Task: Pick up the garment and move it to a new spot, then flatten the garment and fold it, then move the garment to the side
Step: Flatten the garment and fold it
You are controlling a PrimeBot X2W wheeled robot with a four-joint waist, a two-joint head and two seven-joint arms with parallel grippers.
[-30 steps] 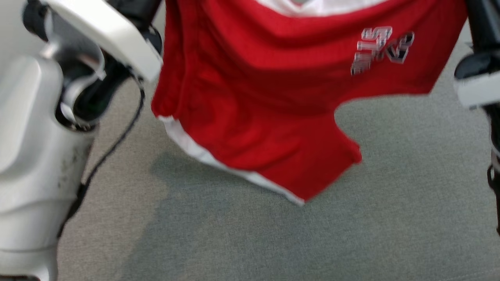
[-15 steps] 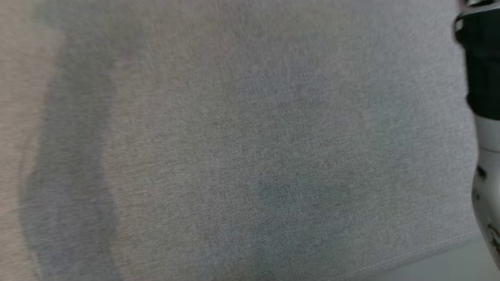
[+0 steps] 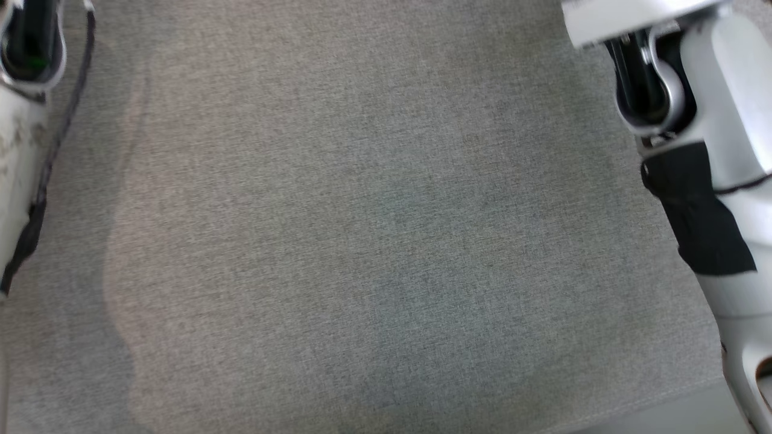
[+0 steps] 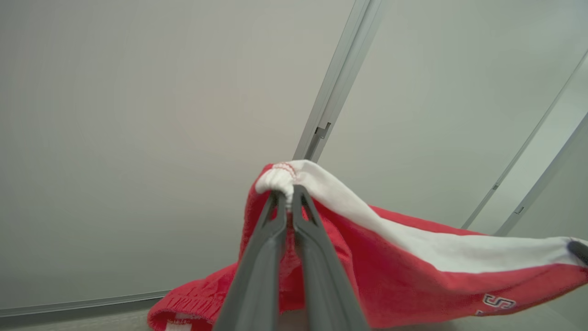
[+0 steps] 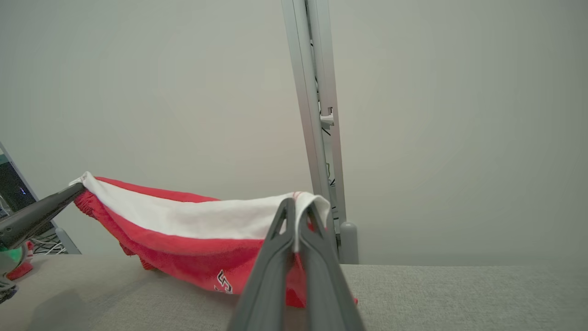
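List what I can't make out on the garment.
Most of the logo: right wrist view, behind the right end effector.
Bottom of the garment: left wrist view, cut by the frame edge, behind the left end effector.
Whether it touches the surface: right wrist view, too close to tell.

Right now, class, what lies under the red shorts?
A grey fabric surface lies below the red shorts, held by the left tool and right tool. The patch directly beneath their hanging legs is covered.

The red soft-fabric garment [image 5: 183,259] with a broad white band hangs spread — raised by its two top corners, sagging in between — white-and-black lettering low on its front.
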